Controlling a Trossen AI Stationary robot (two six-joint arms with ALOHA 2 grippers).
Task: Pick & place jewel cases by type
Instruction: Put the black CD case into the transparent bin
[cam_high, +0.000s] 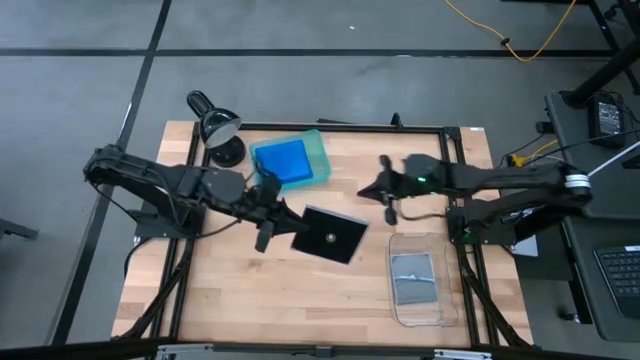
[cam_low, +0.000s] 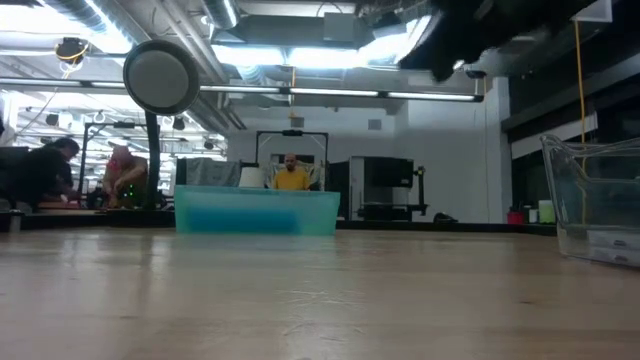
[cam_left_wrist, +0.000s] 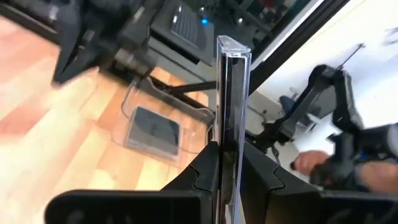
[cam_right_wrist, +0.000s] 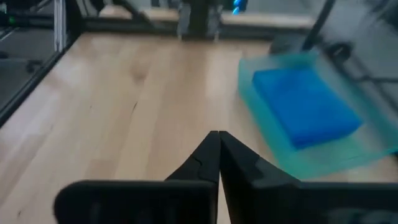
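My left gripper (cam_high: 288, 222) is shut on a grey-clear square jewel case (cam_high: 330, 235) above the middle of the table; the left wrist view shows the case (cam_left_wrist: 231, 93) edge-on between the fingers. My right gripper (cam_right_wrist: 217, 146) is shut on nothing and hovers right of the translucent green tray (cam_high: 318, 150), also seen as (cam_right_wrist: 292, 155). A bright blue jewel case (cam_high: 285, 162) lies flat in that tray. A grey jewel case (cam_high: 412, 277) lies flat in the clear plastic tray (cam_high: 440, 305) at the near right. My left gripper pinches the square case between its two fingers, one on each flat face, at its left edge (cam_left_wrist: 227, 163). The fingers come about level from the table's left. The case sticks out past the fingertips toward the right, lifted clear of the table.
A black desk lamp (cam_high: 220, 130) stands at the far left corner beside the green tray. Bare wooden tabletop (cam_high: 260, 300) lies along the near side. In the low view, people show in the room behind the green tray (cam_low: 257, 210).
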